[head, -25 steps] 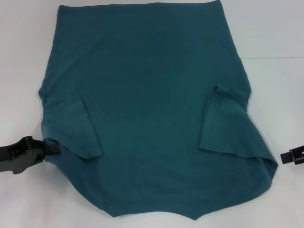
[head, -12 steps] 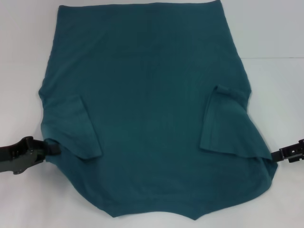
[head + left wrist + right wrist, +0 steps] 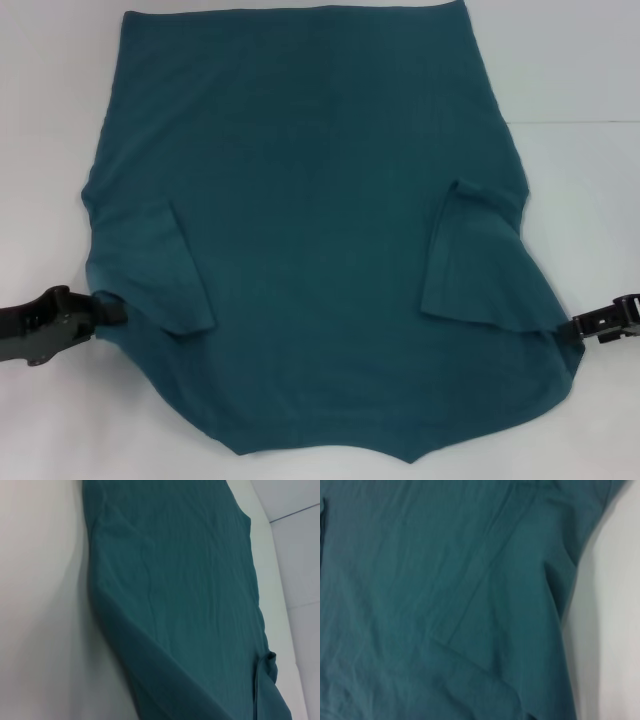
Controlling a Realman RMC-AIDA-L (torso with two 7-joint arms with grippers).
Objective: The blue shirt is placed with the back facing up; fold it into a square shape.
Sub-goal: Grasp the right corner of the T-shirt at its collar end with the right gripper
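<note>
Blue shirt (image 3: 310,230) lay flat on the white tabletop (image 3: 590,200), plain side up, both sleeves folded inward onto the body, hem at the far edge of the head view. Left gripper (image 3: 112,312) sat low at the shirt's near-left edge, its tip touching the cloth just beside the folded left sleeve (image 3: 150,265). Right gripper (image 3: 578,326) met the near-right edge, at the corner below the folded right sleeve (image 3: 470,255). I could not tell how far either gripper was open, or whether it had hold of fabric. Both wrist views showed only teal cloth and bare tabletop beside it.
</note>
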